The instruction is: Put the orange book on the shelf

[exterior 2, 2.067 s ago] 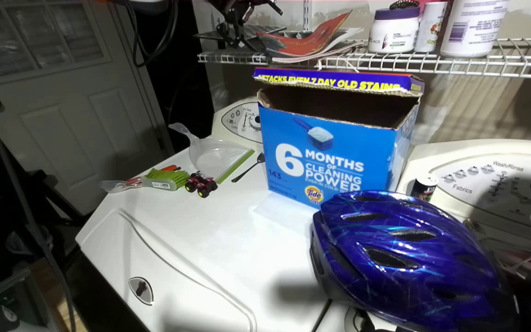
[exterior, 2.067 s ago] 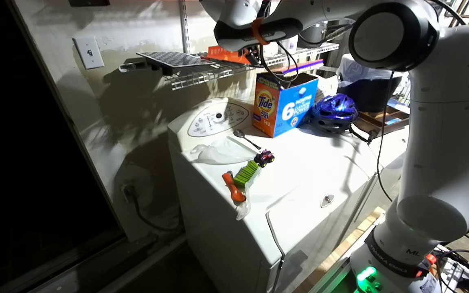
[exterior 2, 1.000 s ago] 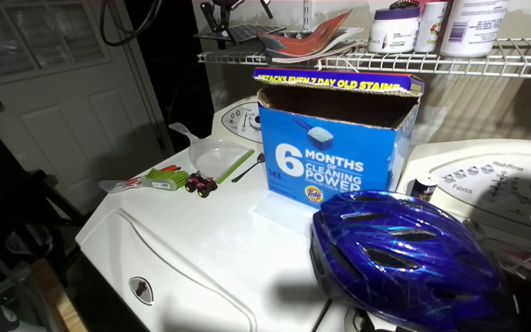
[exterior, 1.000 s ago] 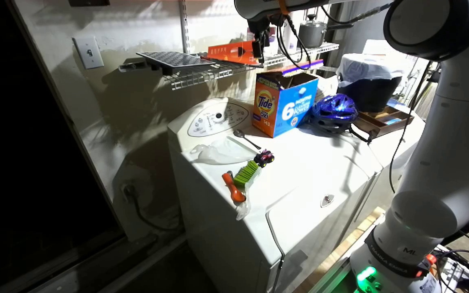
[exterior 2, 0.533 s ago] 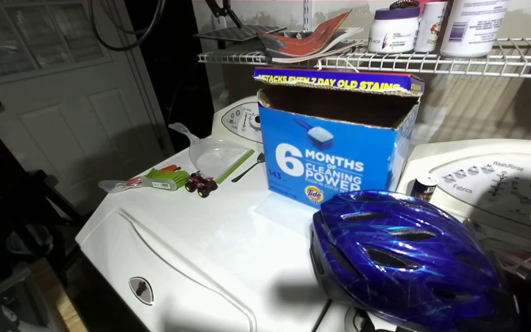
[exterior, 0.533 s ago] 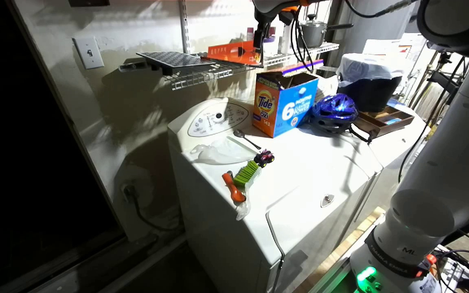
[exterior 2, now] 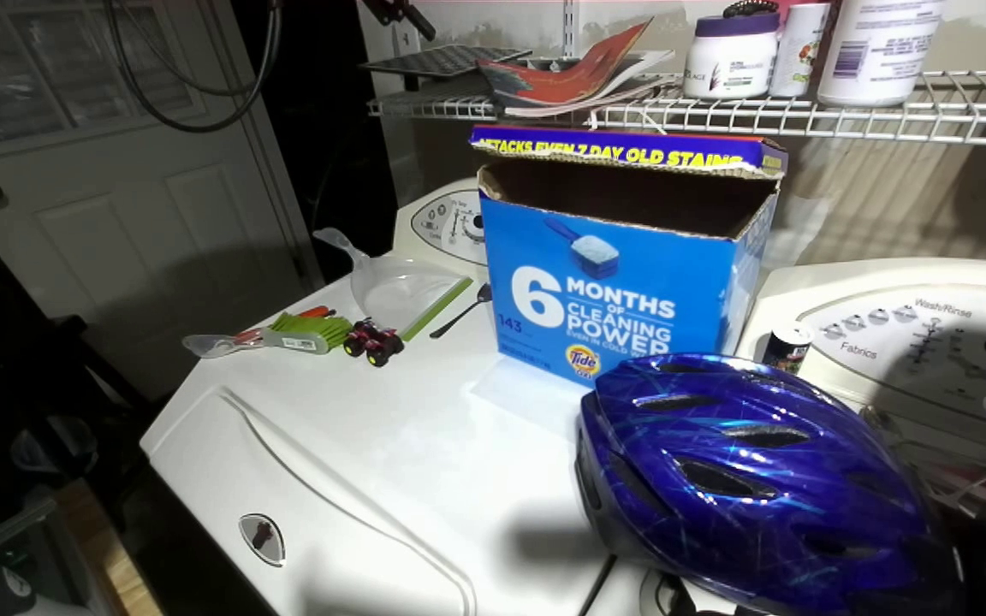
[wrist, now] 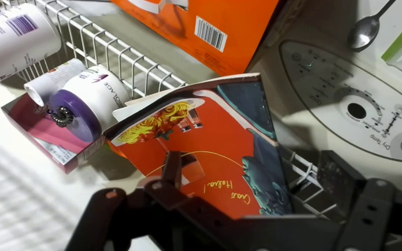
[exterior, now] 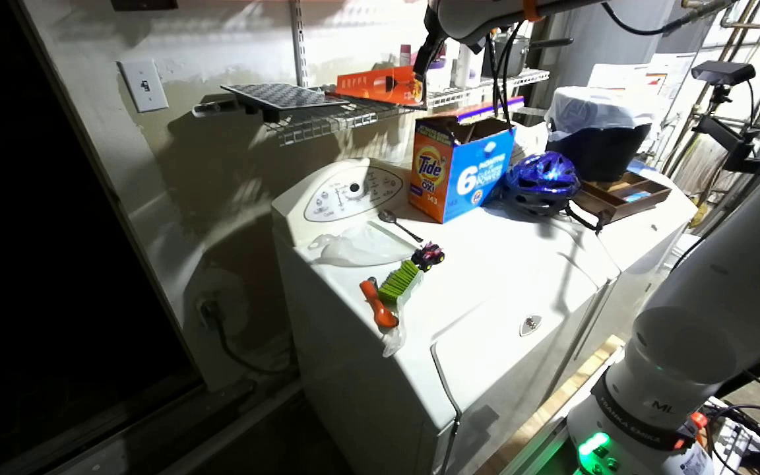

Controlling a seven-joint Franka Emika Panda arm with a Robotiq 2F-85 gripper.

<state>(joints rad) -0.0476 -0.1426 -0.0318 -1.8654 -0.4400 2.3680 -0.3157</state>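
Observation:
The orange book (wrist: 218, 139) rests on the white wire shelf (exterior 2: 801, 122), its cover bowed and one end curled up, with pale sheets beneath it. Its orange-red cover (exterior: 377, 86) also shows in both exterior views. Above the shelf hangs my gripper (wrist: 253, 164), its jaws spread wide in the wrist view. The near finger overlaps the cover in that picture, but nothing is gripped. In an exterior view the dark gripper (exterior: 426, 59) appears just in front of the book's end. Only the tip of the gripper (exterior 2: 403, 17) enters at the top of an exterior view.
A dark flat panel (exterior: 281, 95) lies at the shelf's end. White bottles (exterior 2: 878, 51) and a purple-lidded jar (exterior 2: 731, 60) stand further along. Below, a Tide box (exterior 2: 613, 282), a blue helmet (exterior 2: 750, 470), a toy car (exterior 2: 373, 340) and a green brush (exterior: 398, 282) sit on the appliance.
My arm has turned the gripper, and the gripper has risen away from the book. The book has stayed where it was on the shelf.

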